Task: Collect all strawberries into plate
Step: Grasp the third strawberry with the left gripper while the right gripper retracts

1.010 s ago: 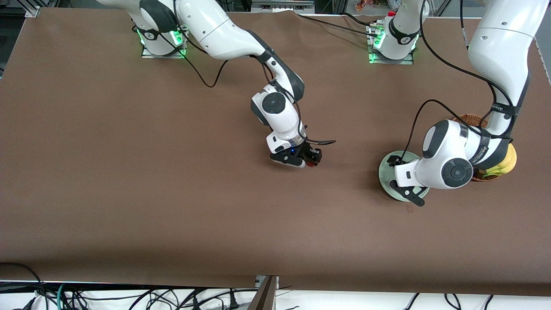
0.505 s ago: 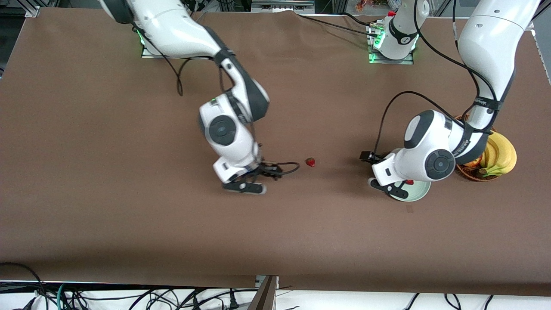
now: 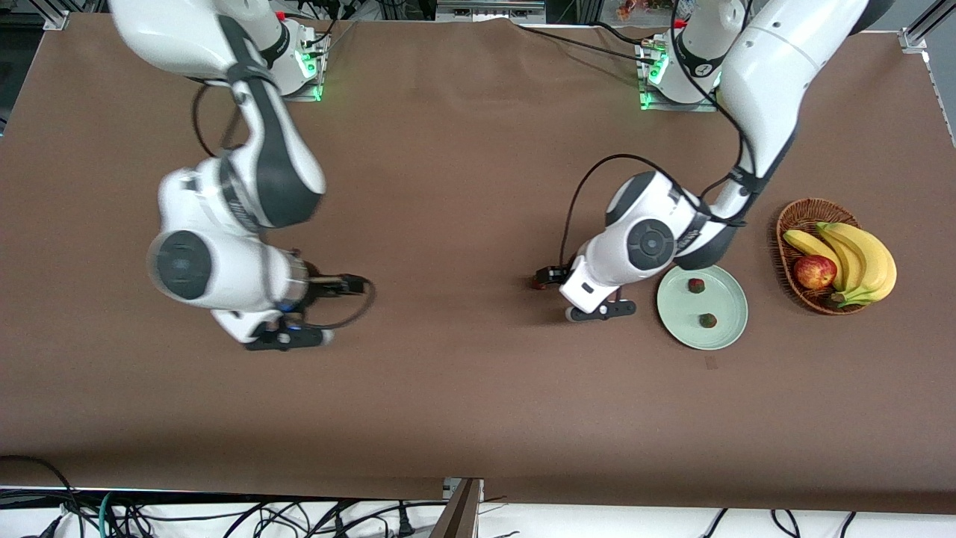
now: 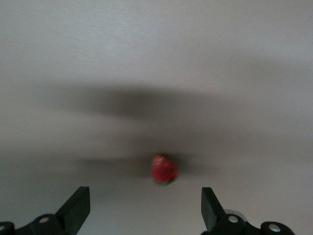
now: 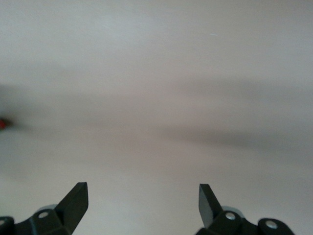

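Note:
The pale green plate (image 3: 723, 305) lies toward the left arm's end of the table with two strawberries (image 3: 696, 285) (image 3: 706, 320) in it. A third strawberry (image 3: 536, 283) (image 4: 164, 169) lies on the brown table near the middle, apart from the plate. My left gripper (image 3: 571, 294) (image 4: 145, 210) hangs open just beside this berry. In the left wrist view the berry sits a little ahead of the two fingers, between their lines. My right gripper (image 3: 321, 314) (image 5: 143, 203) is open over bare table toward the right arm's end, holding nothing.
A brown wicker basket (image 3: 810, 211) with bananas (image 3: 859, 254) and a red apple (image 3: 814, 270) stands beside the plate, toward the left arm's end. Cables run from both wrists. The table's front edge lies well below both hands.
The right gripper opened, left the strawberry on the table and swung toward its own end. The left arm moved off the plate toward that berry, uncovering the plate and basket.

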